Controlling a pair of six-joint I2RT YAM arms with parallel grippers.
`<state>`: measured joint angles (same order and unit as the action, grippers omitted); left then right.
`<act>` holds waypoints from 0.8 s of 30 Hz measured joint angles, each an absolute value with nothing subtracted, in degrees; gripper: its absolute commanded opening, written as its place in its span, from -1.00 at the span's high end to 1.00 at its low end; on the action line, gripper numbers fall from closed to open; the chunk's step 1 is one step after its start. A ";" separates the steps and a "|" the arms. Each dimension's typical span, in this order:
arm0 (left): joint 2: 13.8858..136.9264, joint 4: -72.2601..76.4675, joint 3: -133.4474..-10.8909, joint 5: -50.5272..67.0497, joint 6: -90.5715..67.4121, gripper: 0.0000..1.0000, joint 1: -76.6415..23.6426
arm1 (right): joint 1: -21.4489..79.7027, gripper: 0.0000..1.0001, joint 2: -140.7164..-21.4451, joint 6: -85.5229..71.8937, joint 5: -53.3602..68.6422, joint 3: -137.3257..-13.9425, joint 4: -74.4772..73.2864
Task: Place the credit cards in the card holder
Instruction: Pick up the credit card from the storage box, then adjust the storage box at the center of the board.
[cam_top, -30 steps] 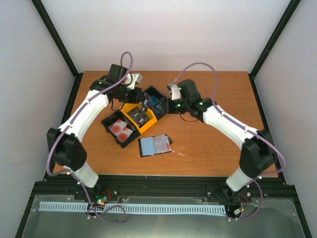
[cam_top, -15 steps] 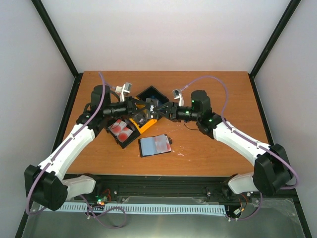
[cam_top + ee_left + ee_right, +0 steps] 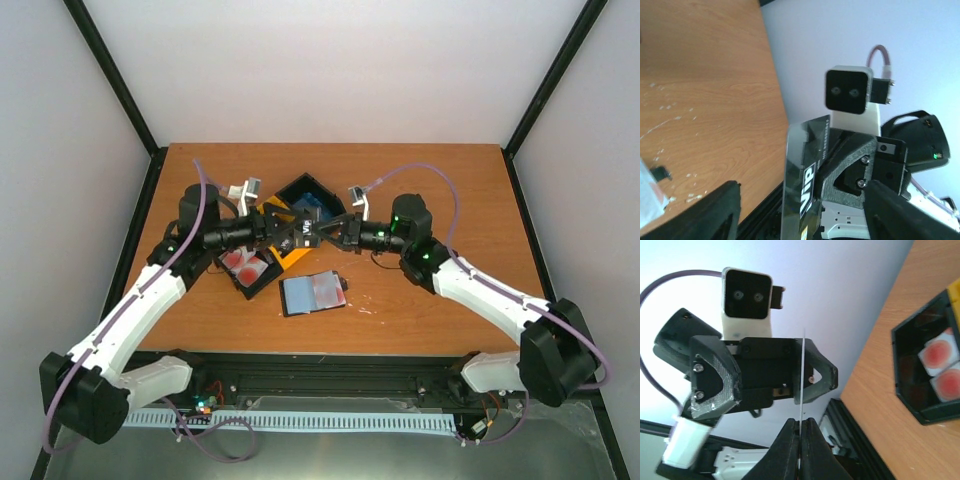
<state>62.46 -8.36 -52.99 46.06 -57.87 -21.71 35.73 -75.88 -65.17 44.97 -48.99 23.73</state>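
Now the right fingers (image 3: 786,450) pinch the dark card (image 3: 800,165), and the left fingers (image 3: 705,215) have spread.

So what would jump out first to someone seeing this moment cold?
Above the black-and-yellow tray, the left gripper and right gripper meet in mid-air at a dark card marked VIP. The right one's jaws are shut on its edge, and the left one's stand open around it. Nearer the arm bases, the card holder lies open on the table.
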 measured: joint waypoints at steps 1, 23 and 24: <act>61.98 -10.24 -52.99 45.01 -56.97 -0.58 -21.89 | 35.79 0.94 -75.31 -64.20 44.23 -48.82 21.85; 68.34 -29.32 -37.34 9.67 -43.94 0.15 -33.32 | 44.64 0.94 -82.76 -45.84 25.69 -40.34 -3.03; 69.04 -29.32 -37.23 8.78 -43.86 0.16 -33.41 | 44.93 0.94 -83.61 -45.82 25.43 -40.51 -2.98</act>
